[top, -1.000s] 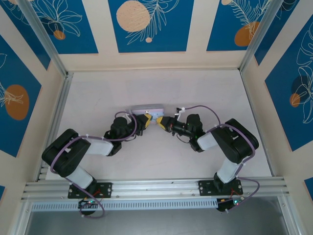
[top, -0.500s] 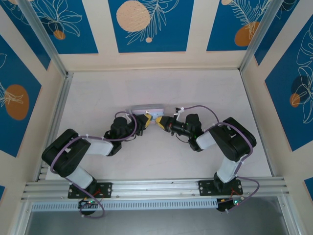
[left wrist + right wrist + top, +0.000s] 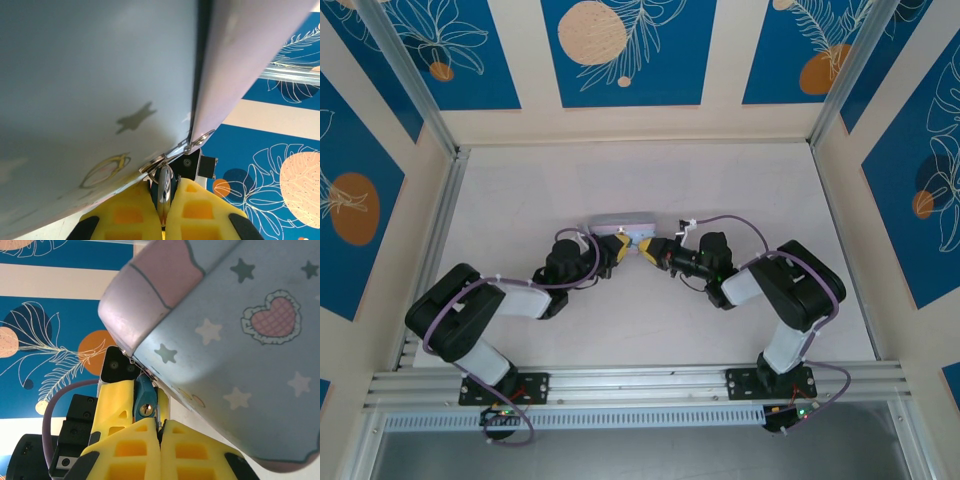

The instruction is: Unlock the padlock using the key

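Pale-blue tin point(image 3: 240, 365): above both jaws, padlock point(image 3: 143, 401) hanging at its edge.
Left gripper point(image 3: 165, 197): clenched on padlock; hold it steady.
Right gripper point(image 3: 161, 437): clamped on key point(image 3: 158, 424), apparently; tip just short of keyhole point(image 3: 145, 410).
Next: align key, push straight, then twist.

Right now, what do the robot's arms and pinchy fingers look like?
The left arm and right arm are chunky black tubes with pale grey middle sections, and a purple cable loops along each. The left gripper and right gripper have fat yellow fingers with square pockets.
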Tool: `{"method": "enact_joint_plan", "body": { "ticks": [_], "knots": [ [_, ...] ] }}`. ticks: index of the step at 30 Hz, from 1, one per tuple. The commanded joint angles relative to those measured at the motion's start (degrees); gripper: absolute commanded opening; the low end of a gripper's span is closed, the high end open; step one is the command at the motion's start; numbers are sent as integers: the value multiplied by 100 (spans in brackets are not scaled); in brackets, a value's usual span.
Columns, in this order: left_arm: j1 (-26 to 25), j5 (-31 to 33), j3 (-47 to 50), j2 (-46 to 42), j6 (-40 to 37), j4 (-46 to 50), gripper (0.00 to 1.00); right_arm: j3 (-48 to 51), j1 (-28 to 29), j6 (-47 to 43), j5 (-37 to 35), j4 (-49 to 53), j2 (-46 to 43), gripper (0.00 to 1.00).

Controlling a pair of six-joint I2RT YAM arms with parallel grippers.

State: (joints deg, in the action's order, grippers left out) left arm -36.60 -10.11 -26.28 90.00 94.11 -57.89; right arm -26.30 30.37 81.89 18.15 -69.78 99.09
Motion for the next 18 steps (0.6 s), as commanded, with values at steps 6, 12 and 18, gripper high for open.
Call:
{"method": "enact_joint_plan", "body": {
  "ticks": [6,12,18],
  "knots": [
    [46,-79,62,-193,-113,-46,0,18,-31,-216,-79,161,-240,0],
    [47,-96,53,-193,-122,-13,0,-41,-31,-210,-75,176,-251,0],
    [33,-97,48,-184,-147,-3,0,-104,4,-243,-58,255,-286,0]
  ]
}}
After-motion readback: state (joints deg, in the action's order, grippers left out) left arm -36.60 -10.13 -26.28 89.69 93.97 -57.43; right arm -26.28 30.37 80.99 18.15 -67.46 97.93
